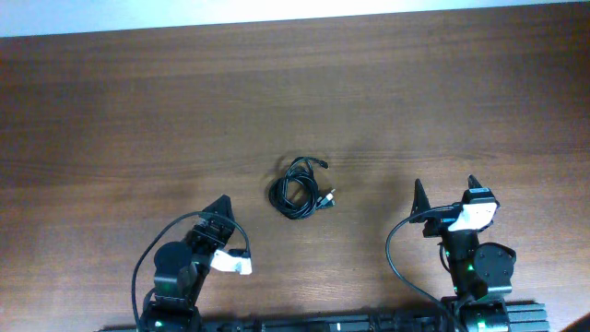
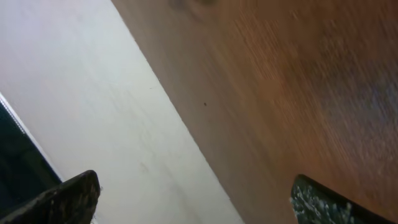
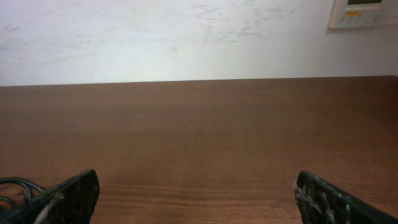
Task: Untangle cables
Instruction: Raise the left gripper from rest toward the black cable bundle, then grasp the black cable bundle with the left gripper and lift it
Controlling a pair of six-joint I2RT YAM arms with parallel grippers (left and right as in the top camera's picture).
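The cables lie as one small tangled black bundle near the middle of the wooden table, with light-tipped plug ends at its upper and right sides. My left gripper sits at the lower left of the bundle, open and empty, well apart from it. My right gripper stands at the lower right, also open with nothing between its fingers. A loop of the cables shows at the far left edge of the right wrist view. The left wrist view shows only the table and wall, between open fingers.
The table's far edge meets a pale wall, which carries a small white control panel at the upper right. Thick black wires fixed to the arms loop beside each base at the near edge.
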